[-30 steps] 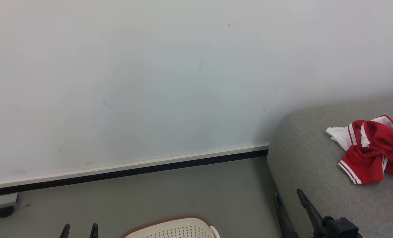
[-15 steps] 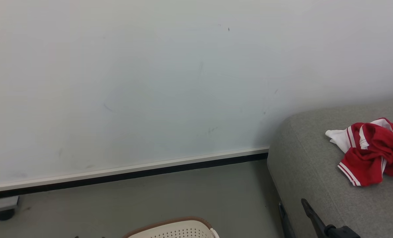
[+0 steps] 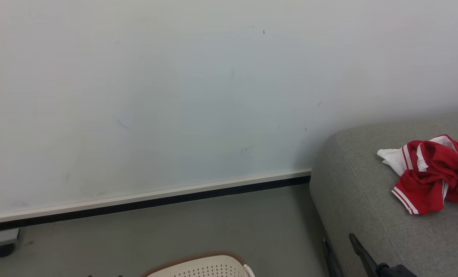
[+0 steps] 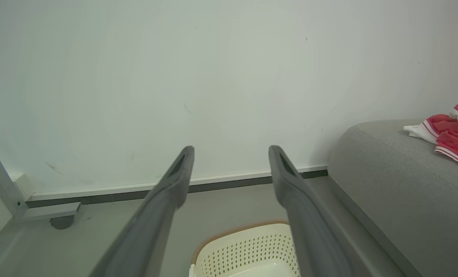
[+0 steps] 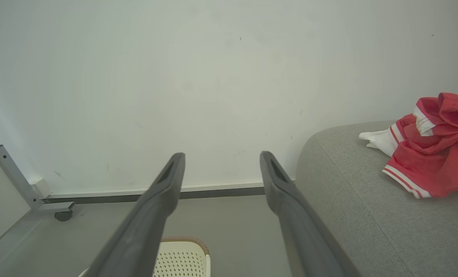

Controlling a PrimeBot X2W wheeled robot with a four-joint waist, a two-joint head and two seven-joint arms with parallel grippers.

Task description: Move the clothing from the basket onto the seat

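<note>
Both grippers hang with their dark fingers spread wide and nothing between them: the left gripper [image 4: 231,150] and the right gripper [image 5: 221,155] each point toward the pale wall [image 3: 175,96]. Crumpled red-and-white clothing [image 3: 429,177] lies on top of the grey seat [image 3: 360,200], near its rounded end by the wall. On the grey floor [image 3: 233,223] beside the seat stands the cream, brown-rimmed basket [image 3: 206,268], cut off by the head view's bottom edge; what it holds cannot be told.
</note>
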